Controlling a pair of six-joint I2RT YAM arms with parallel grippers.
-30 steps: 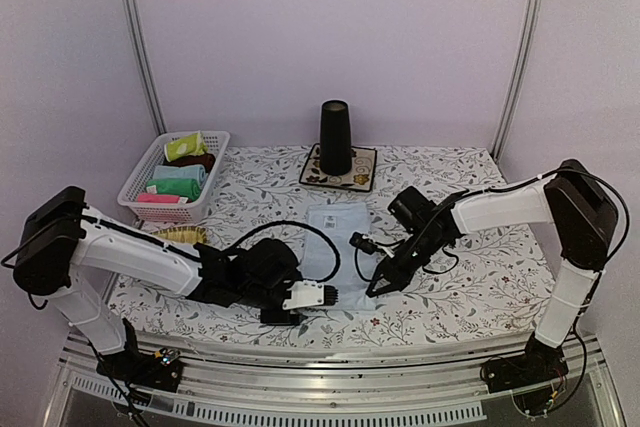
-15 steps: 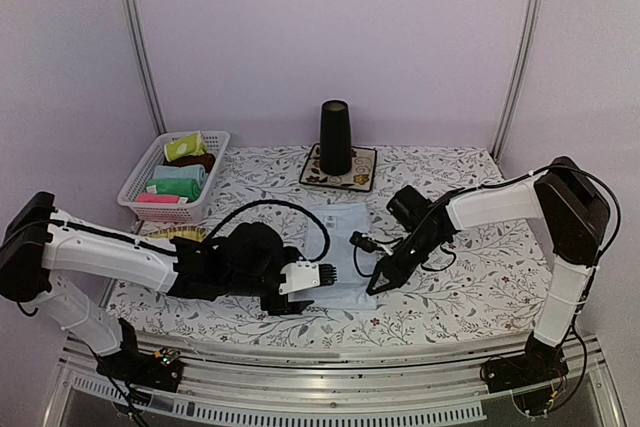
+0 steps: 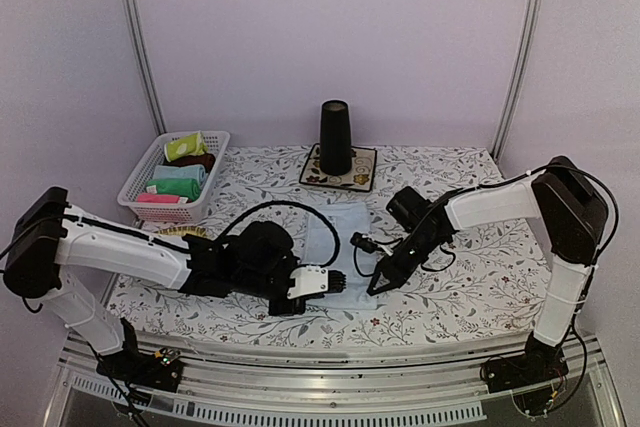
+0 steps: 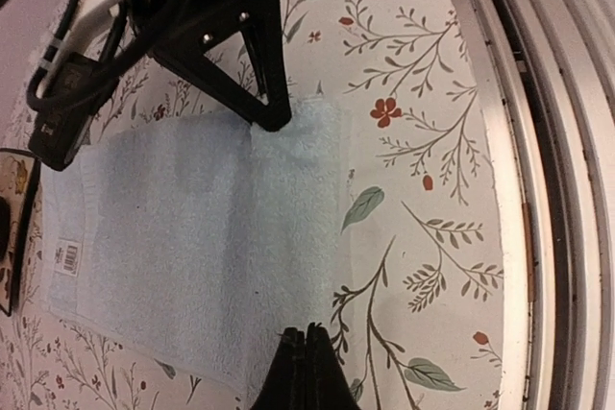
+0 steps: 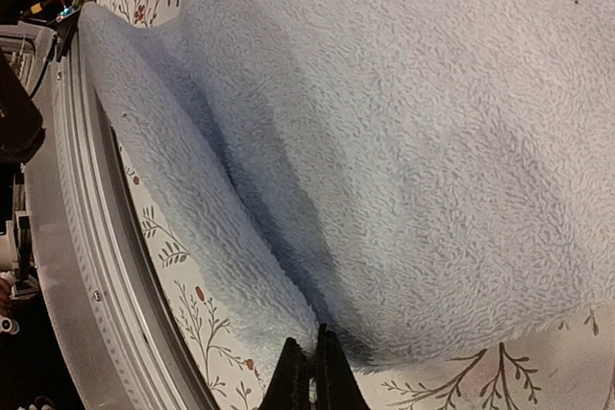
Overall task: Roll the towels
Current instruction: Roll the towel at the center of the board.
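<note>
Basket: at the far left of the top view you see a white slatted basket (image 3: 150, 172) of folded cloths, with the yellow-green towel (image 3: 185, 146) at its back.
Left gripper (image 3: 335, 283): your left gripper is raised at the near-left corner of the light blue towel (image 3: 340, 237). Its wrist view shows the fingertips (image 4: 306, 362) pressed together on that edge. You cannot tell whether any cloth is caught between them.
Light blue towel: it lies on the flowered tablecloth (image 3: 450, 287) with its near edge lifted between your two grippers. Only the left wrist view shows its barcode tag (image 4: 69, 256) at the far end.
Right gripper (image 3: 374, 287): your right gripper is closed at the towel's near-right corner. The left wrist view shows one tip touching the cloth. Only the right wrist view shows a raised ridge of terry running up to the tips.
</note>
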